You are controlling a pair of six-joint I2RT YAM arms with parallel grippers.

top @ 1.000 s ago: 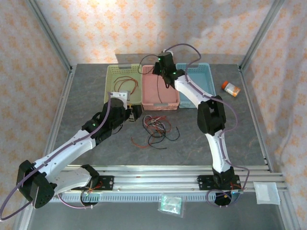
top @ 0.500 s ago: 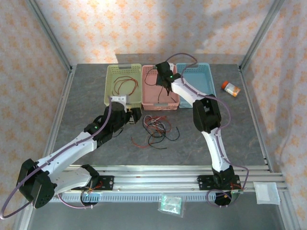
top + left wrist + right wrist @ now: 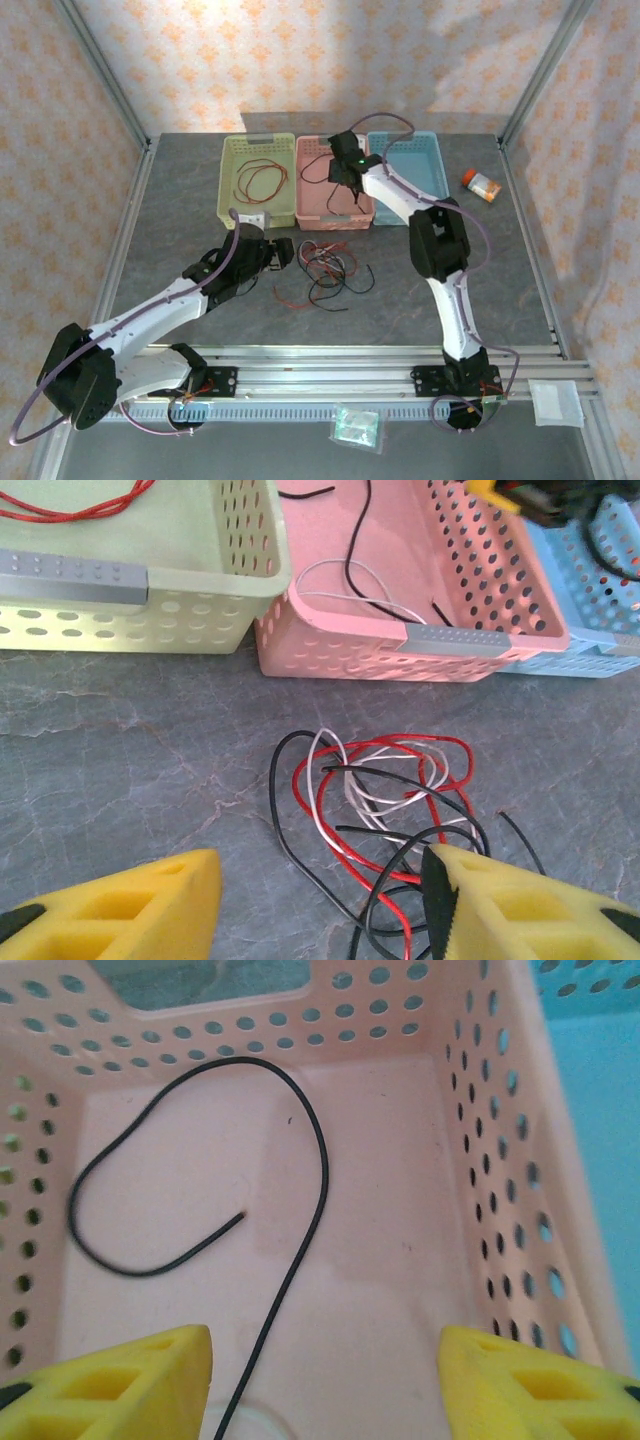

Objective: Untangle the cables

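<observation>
The tangle of thin red, black and white cables (image 3: 385,800) lies on the grey stone-patterned table (image 3: 120,750), just in front of the perforated pink plastic basket (image 3: 350,650); one separate black cable (image 3: 322,1175) lies on that basket's floor. Left gripper (image 3: 320,900): jaws apart, holding nothing, to the left of the tangle; right gripper (image 3: 325,1380): jaws apart over the black cable, nothing clamped. The strands are probably light, limp and slippery; grasp one outer loop clear of crossings; pull slowly, since snagged neighbours will drag.
</observation>
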